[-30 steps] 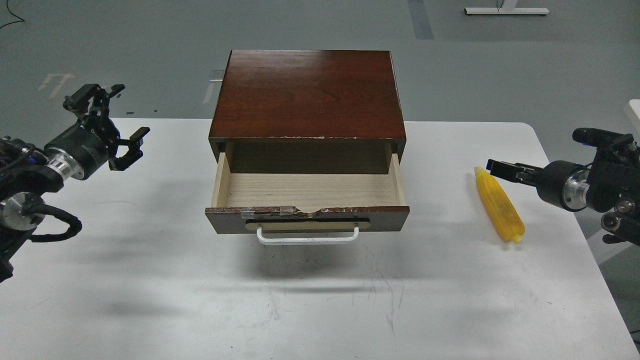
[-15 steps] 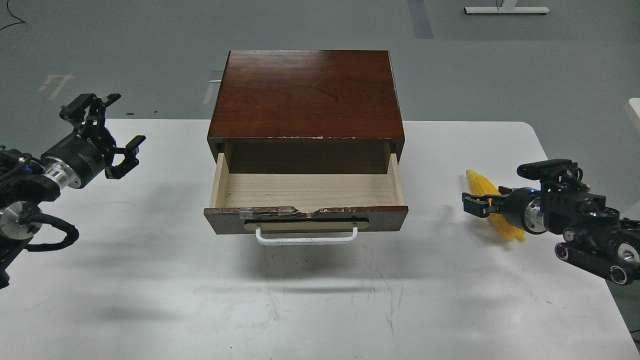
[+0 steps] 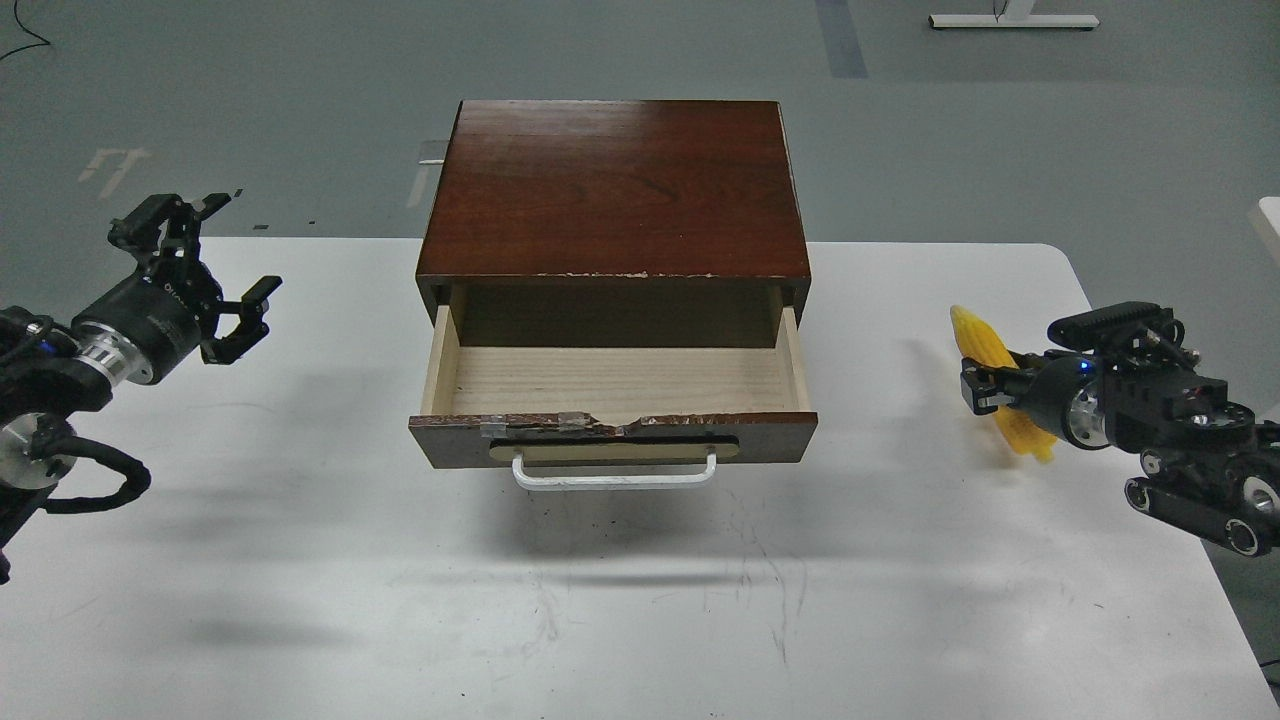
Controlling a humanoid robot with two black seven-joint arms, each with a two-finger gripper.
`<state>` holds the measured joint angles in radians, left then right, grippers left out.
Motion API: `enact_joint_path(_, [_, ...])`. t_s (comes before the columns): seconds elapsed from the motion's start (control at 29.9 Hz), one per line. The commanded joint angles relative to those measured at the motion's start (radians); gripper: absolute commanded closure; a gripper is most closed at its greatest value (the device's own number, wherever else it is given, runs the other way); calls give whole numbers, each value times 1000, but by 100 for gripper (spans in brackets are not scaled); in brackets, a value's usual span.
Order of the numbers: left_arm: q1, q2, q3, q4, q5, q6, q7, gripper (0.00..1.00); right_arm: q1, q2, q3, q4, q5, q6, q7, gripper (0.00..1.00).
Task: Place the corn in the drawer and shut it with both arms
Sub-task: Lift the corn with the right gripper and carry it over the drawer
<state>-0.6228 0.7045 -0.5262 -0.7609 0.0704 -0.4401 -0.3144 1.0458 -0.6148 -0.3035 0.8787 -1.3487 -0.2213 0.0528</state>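
Note:
The drawer (image 3: 612, 437) is pulled out of the dark wood cabinet (image 3: 615, 190), and its pale-wood tray is empty. The yellow corn (image 3: 985, 345) is at the right of the white table, tilted, with its tapered end pointing away from me. My right gripper (image 3: 985, 388) is shut across the middle of the corn and holds it a little above the table, with a shadow beneath. My left gripper (image 3: 228, 258) is open and empty, well to the left of the cabinet and above the table's far left part.
The white table (image 3: 640, 600) stretches wide in front of the drawer. The white bar handle (image 3: 614, 476) sticks out toward me from the drawer front. Grey floor lies beyond the table.
My right gripper came down over the corn, closed on it and raised it slightly, so the corn's far tip now sits higher. My left arm drew back a little to the left.

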Motion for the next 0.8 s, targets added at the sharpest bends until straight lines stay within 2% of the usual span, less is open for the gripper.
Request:
enact_joint_path(0.0, [0,3,0,0,0,1,0,2,110,-9,0,5,-1,-67,4,100])
enact_joint_path(0.07, [0,6,0,0,0,0,0,2,193,-8,1,13,-3,-102,22,100])
enact_joint_path(0.17, [-2,16,-1,0,0,0,-2,2,334,3,1,54,-4,-156,81,100])
enact_joint_path(0.23, [-2,24,0,0,0,0,0,2,446,18,0,111,-6,-162,136,100])
enact_joint_path(0.3, [-2,26,-1,0,0,0,0,2,558,85,-15,190,-32,-162,253,100])
enact_joint_path(0.37, [-2,26,-1,0,-1,0,-2,2,612,160,-17,233,-116,-161,306,100])
enact_joint_path(0.5, [-2,32,-1,0,0,1,-2,2,643,248,-19,290,-277,-158,328,100])
enact_joint_path(0.57, [-3,35,-1,0,0,0,-2,2,632,326,-49,324,-351,-150,358,100])
enact_joint_path(0.77, [-5,84,-9,-9,0,-3,-2,2,620,389,-144,307,-366,-148,375,98])
